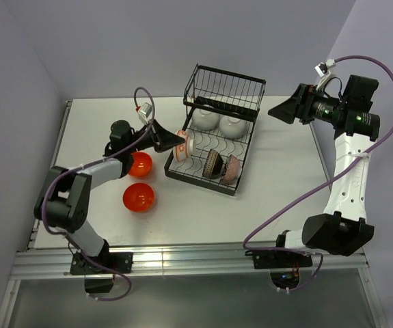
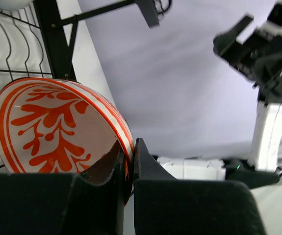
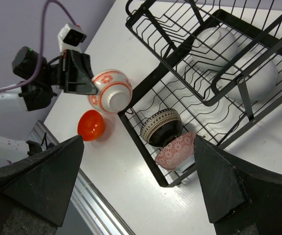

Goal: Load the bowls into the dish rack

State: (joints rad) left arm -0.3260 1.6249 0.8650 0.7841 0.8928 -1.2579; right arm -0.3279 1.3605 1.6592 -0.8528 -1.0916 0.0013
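White matte counter (image 1: 278,191), flat, with an aluminium rail (image 1: 182,258) along the near edge. Plain lavender-grey walls (image 1: 114,41) close in on three sides. Black wire dish rack (image 1: 203,182) sits far-centre on the counter: thin coated rods, raised basket at the back, slotted tray in front.

Left fingers (image 2: 140,159), black wedge shapes, are clamped on the rim of the orange-and-white patterned bowl (image 2: 52,127). It's glossy ceramic with a branching coral-like print inside. The bowl is held on edge at the rack's left side; can't tell if it touches the wire. Right fingers (image 1: 281,109) are spread wide with nothing in them, up in the air off the rack's right side.

Two white bowls (image 1: 206,119), smooth and round, sit side by side at the back of the tray under the raised basket. Brown dark-rimmed bowl (image 1: 213,164) and pink-speckled bowl (image 1: 232,169) stand on edge in the tray slots, right against each other.

Left of the rack on the counter, open side up: one glossy orange-red bowl (image 1: 140,164) just beside the left arm, and a second orange-red bowl (image 1: 139,197) nearer the rail. The two are apart.
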